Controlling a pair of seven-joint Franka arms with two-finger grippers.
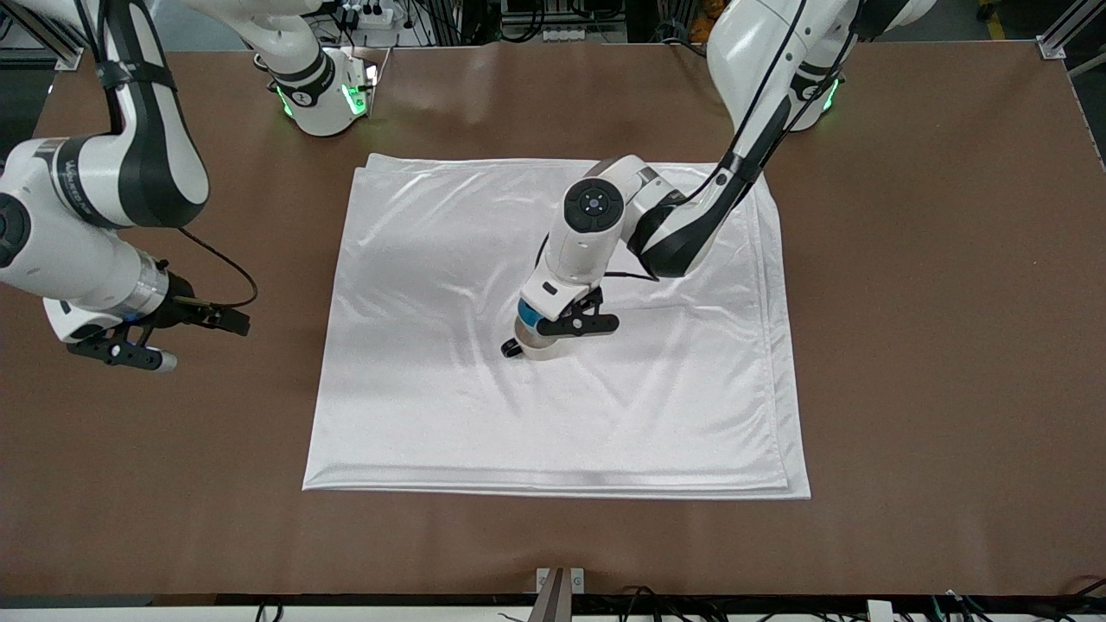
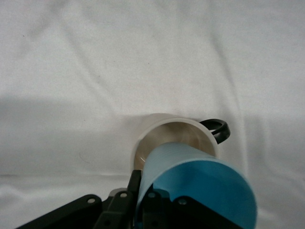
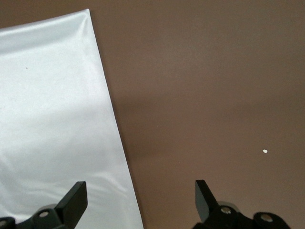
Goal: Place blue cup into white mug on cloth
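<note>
Over the middle of the cloth [image 1: 449, 259], the left claw [image 1: 553, 326] pinches the blue cup [image 2: 200, 183] just above the white mug's [image 2: 164, 131] mouth; the right claw [image 3: 140, 198] waits spread over the cloth's edge on the counter [image 1: 933, 345]

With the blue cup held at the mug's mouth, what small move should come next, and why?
Probably lower it a little: the left gripper is shut on the blue cup, tilted over the white mug, not yet seated. The right gripper waits open beside the cloth.
</note>
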